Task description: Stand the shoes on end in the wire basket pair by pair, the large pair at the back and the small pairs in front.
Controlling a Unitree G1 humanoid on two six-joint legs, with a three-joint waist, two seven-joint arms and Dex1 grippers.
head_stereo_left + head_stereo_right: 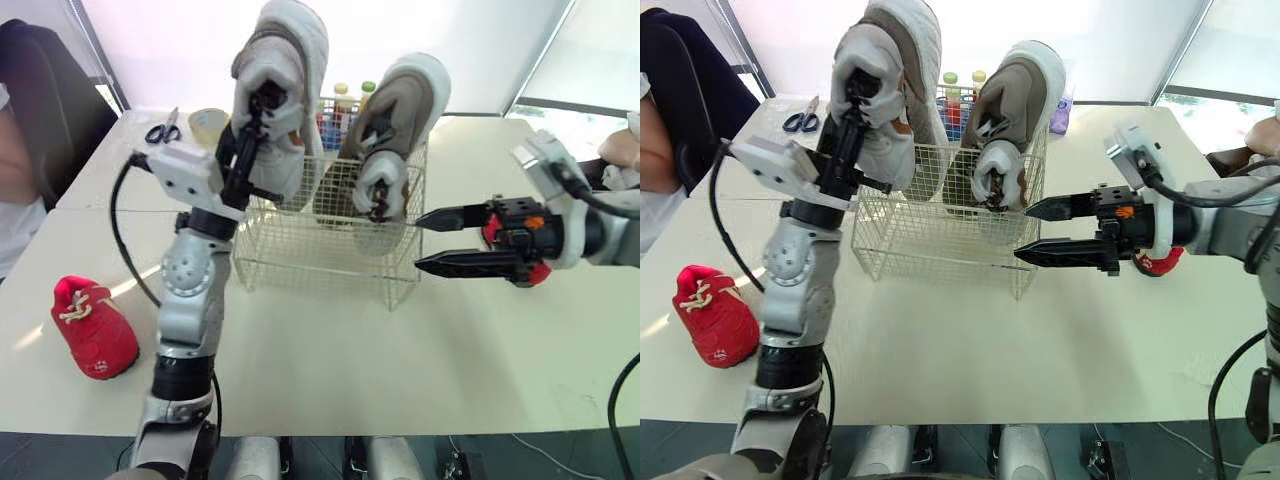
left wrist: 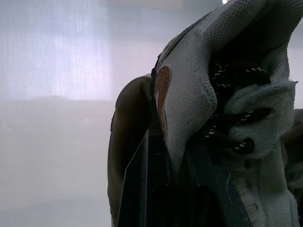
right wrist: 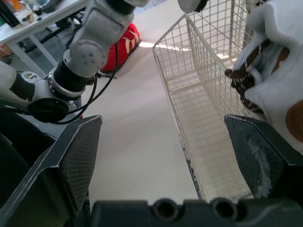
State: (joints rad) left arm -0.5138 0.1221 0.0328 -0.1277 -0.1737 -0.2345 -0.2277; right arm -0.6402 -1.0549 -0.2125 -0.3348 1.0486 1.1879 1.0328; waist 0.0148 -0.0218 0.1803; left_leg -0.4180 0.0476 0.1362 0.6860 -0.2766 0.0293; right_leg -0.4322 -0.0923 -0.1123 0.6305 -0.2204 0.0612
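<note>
A small red shoe (image 1: pixel 93 328) lay on the desk (image 1: pixel 400 350). The left end effector (image 1: pixel 258 108) clamped a large grey shoe (image 1: pixel 292 55) above the wire basket (image 1: pixel 320 255), where its mate (image 1: pixel 408 105) stood upright. The right end effector (image 1: pixel 420 242) hung spread wide and empty just beside the basket.

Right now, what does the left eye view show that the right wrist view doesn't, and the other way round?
The left eye view adds scissors, a tape roll, bottles behind the wire basket, and the left pincer shut on one grey sneaker. The right wrist view adds a cluttered side table. Both share the wire basket, the small red shoe, the open right pincer, and the other grey sneaker standing in the basket.
</note>
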